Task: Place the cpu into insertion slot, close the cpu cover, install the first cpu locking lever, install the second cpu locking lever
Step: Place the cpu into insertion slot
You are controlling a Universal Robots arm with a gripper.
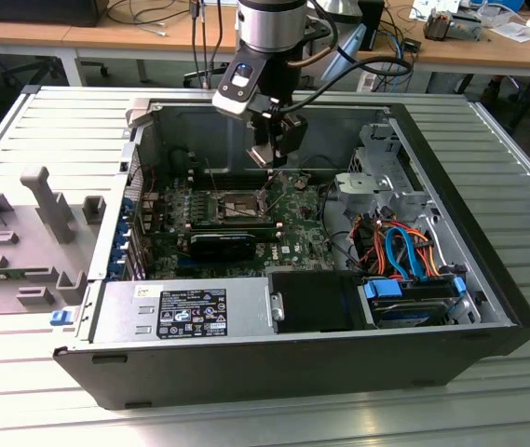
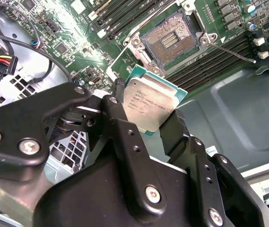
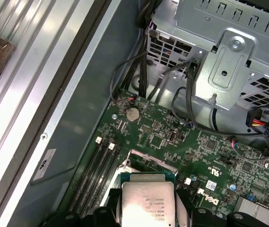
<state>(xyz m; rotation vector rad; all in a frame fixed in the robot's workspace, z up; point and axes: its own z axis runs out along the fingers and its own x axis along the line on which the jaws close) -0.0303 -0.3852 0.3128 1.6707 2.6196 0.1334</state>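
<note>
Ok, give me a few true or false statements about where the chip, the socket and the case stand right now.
1. The pincer grips the cpu by its edges. True.
2. The cpu sits in the insertion slot. False: the slot is empty, the chip held clear of it.
3. The computer case lies open, its motherboard exposed. True.
4. The motherboard carries no battery. False: a round silver coin cell sits on it.

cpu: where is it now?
In the second wrist view the cpu is clamped in the gripper, off the green board, close to the open insertion slot but not in it.
</note>
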